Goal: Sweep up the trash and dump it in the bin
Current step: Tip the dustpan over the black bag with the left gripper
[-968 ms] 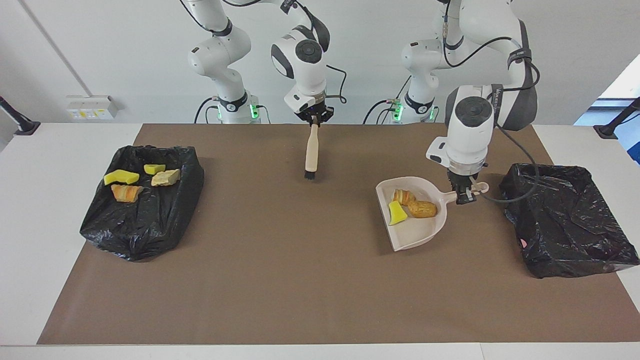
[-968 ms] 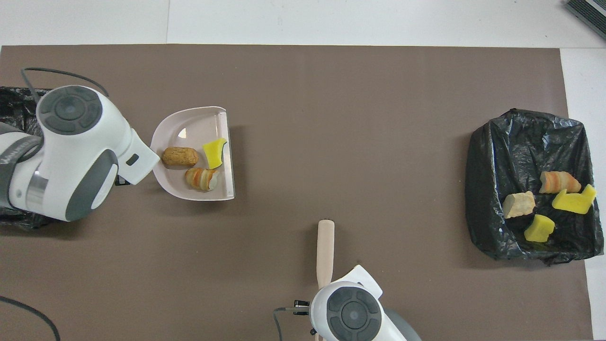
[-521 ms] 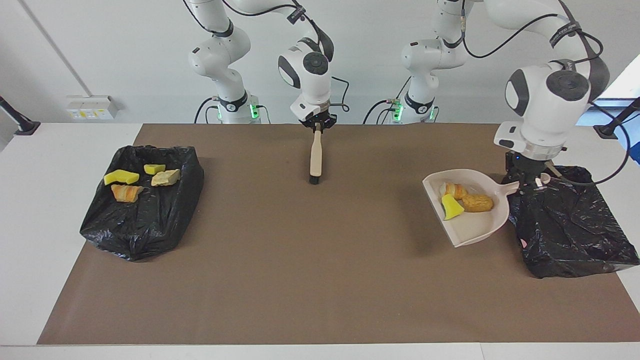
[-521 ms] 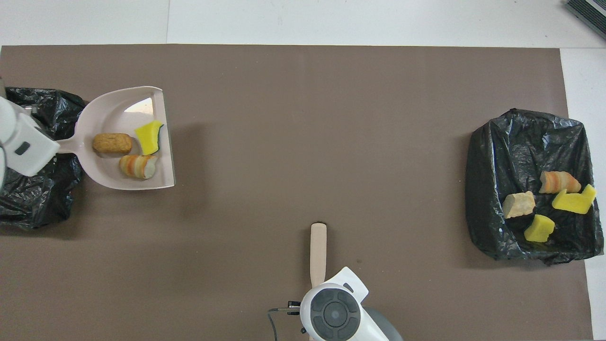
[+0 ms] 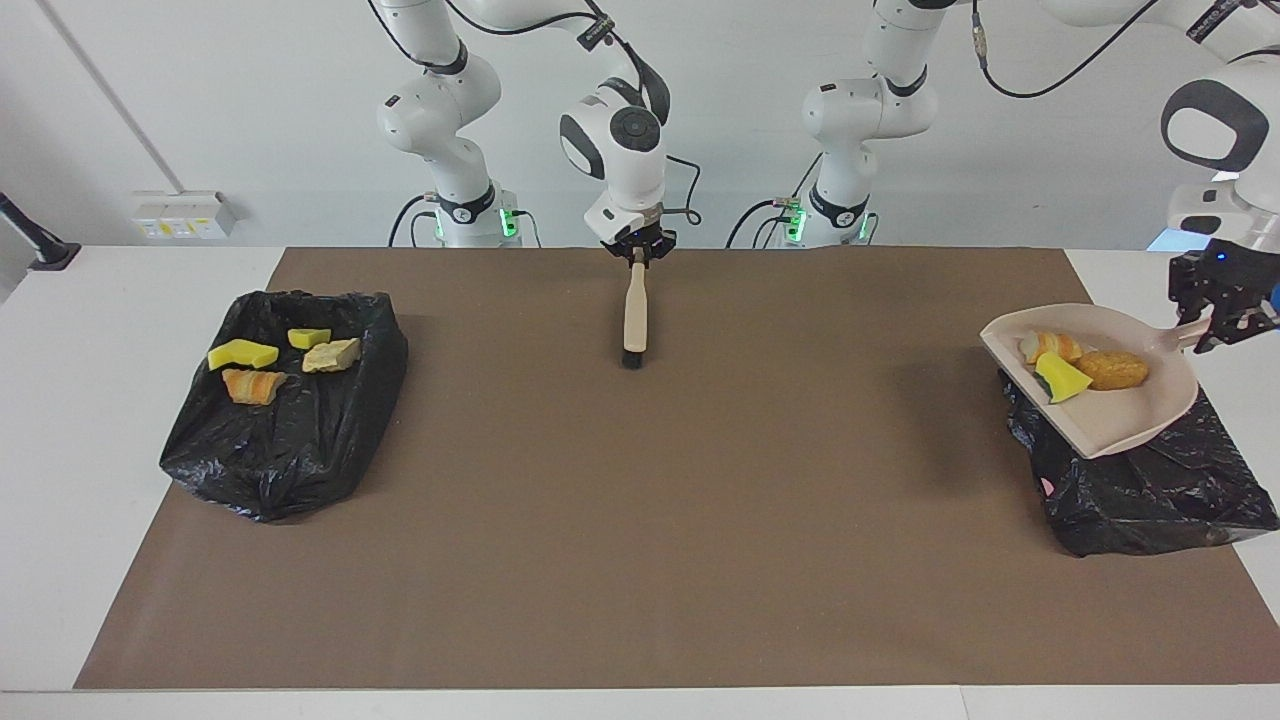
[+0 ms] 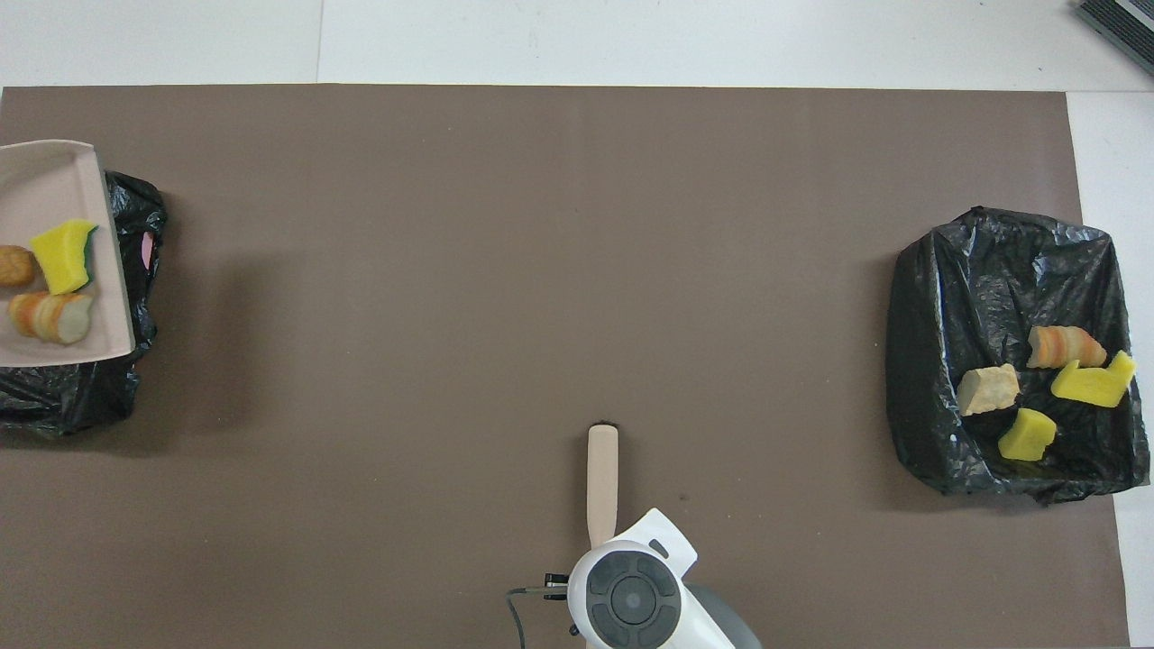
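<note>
Three trash (image 5: 1075, 368) bits riding in dustpan (image 5: 1120, 420) clamped by left gripper (image 5: 1215, 325), just beside it; carried over bin (image 5: 1150, 490) since earlier. Right gripper (image 5: 637, 252) pinching brush (image 5: 634, 320).

Around the brush (image 5: 634, 315), which is held roughly level mid-mat by the right gripper (image 5: 636, 256), we find bare mat (image 5: 640, 520) toward both ends. A black bin (image 5: 285, 400) blocks one end; the raised dustpan (image 5: 1110, 400) covers the other bin (image 5: 1150, 490).
</note>
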Tool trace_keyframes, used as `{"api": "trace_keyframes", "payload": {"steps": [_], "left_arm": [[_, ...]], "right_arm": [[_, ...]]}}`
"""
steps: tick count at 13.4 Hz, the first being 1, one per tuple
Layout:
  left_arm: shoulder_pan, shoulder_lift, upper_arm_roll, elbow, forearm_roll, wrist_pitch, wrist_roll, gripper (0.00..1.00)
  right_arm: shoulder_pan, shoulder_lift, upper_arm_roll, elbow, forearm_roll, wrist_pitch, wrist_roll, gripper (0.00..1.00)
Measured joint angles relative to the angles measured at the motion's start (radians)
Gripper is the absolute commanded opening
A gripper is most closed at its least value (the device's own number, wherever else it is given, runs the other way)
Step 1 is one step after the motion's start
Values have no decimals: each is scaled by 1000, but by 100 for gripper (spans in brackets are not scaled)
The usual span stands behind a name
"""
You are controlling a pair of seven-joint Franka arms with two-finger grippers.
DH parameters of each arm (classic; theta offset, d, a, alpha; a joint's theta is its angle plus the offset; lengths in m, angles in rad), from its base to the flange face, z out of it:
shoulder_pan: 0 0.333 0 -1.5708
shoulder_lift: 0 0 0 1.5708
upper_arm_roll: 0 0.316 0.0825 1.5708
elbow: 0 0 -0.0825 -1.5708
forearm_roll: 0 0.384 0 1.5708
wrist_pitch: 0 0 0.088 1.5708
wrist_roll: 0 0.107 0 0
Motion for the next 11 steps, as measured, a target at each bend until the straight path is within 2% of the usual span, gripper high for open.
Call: {"api": "trace_keyframes", "payload": {"steps": [2, 4, 6, 8, 11], "left_arm": [[1, 38, 51, 39, 33, 54, 83, 0], [3, 70, 66, 52, 159, 142, 98, 0], [3, 105, 67, 53, 288, 211, 90, 0], [3, 143, 67, 54, 388, 237, 25, 0], [3, 173, 66, 54, 610, 263, -139, 0]], "right_arm": [[0, 0, 0, 0, 0, 0, -2, 0], [1, 0, 0, 0, 0, 0, -3, 1], [1, 0, 0, 0, 0, -1, -4, 10], [1, 0, 0, 0, 0, -1, -4, 11], [2, -1, 0, 1, 0, -9, -4, 14]]}}
